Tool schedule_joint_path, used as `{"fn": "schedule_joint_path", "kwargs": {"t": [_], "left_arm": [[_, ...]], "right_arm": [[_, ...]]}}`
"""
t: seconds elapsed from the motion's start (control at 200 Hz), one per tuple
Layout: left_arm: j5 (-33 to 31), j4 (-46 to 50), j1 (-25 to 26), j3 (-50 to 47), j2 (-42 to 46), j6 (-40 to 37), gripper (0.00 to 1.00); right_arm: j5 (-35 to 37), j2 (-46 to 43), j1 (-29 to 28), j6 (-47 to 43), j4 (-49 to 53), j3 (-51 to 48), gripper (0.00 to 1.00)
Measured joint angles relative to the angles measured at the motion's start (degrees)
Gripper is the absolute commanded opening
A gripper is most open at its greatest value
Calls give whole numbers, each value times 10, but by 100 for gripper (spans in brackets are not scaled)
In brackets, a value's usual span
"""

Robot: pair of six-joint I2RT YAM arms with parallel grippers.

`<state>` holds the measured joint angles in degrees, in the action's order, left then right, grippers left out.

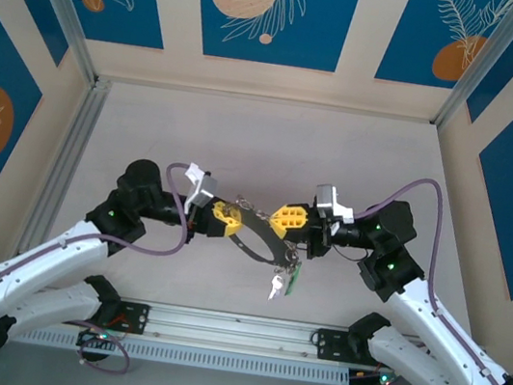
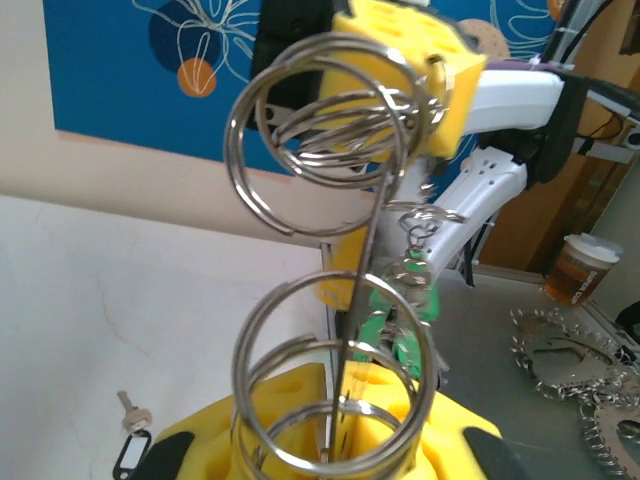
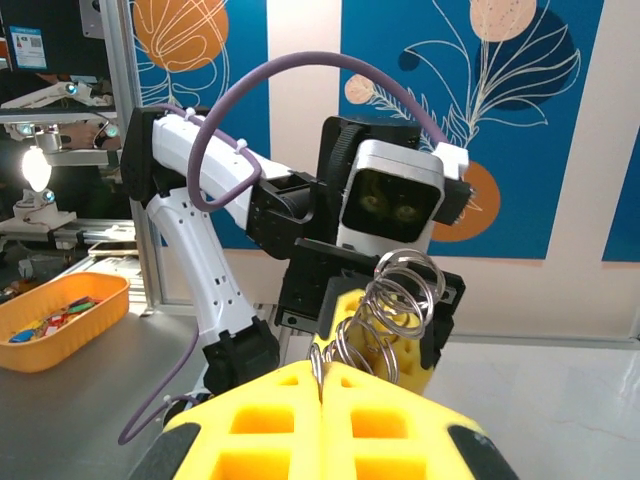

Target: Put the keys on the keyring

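Note:
The keyring (image 1: 255, 248), a thin grey hoop, hangs in the air between both arms. My left gripper (image 1: 226, 215) is shut on its left side and my right gripper (image 1: 288, 220) on a split ring at its right side. Keys with a green tag (image 1: 284, 280) dangle below the right gripper. In the left wrist view the hoop (image 2: 372, 250) runs edge-on up from my left gripper (image 2: 338, 405), strung with several silver split rings (image 2: 330, 120) and green tags (image 2: 400, 312). The small silver key with a dark-framed tag (image 2: 130, 440) lies on the table. My right gripper (image 3: 322, 378) pinches a silver split ring.
An aluminium rail (image 1: 235, 331) runs along the near table edge between the arm bases. Patterned walls close in the table on three sides. Off the table stand an orange tray (image 3: 60, 310), a paper cup (image 2: 580, 265) and metal chains (image 2: 560, 350).

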<state>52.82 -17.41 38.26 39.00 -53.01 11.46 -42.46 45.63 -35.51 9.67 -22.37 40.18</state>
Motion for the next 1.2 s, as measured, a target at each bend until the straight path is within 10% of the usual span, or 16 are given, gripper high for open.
{"fn": "schedule_joint_path", "kwargs": {"t": [0.62,1.2], "left_arm": [[45,21,0,0,9,4,0],[84,55,-17,1,40,11,0]], "right_arm": [[-8,-7,-25,-133,185,61,0],[208,-50,-169,-370,312,83,0]]}}
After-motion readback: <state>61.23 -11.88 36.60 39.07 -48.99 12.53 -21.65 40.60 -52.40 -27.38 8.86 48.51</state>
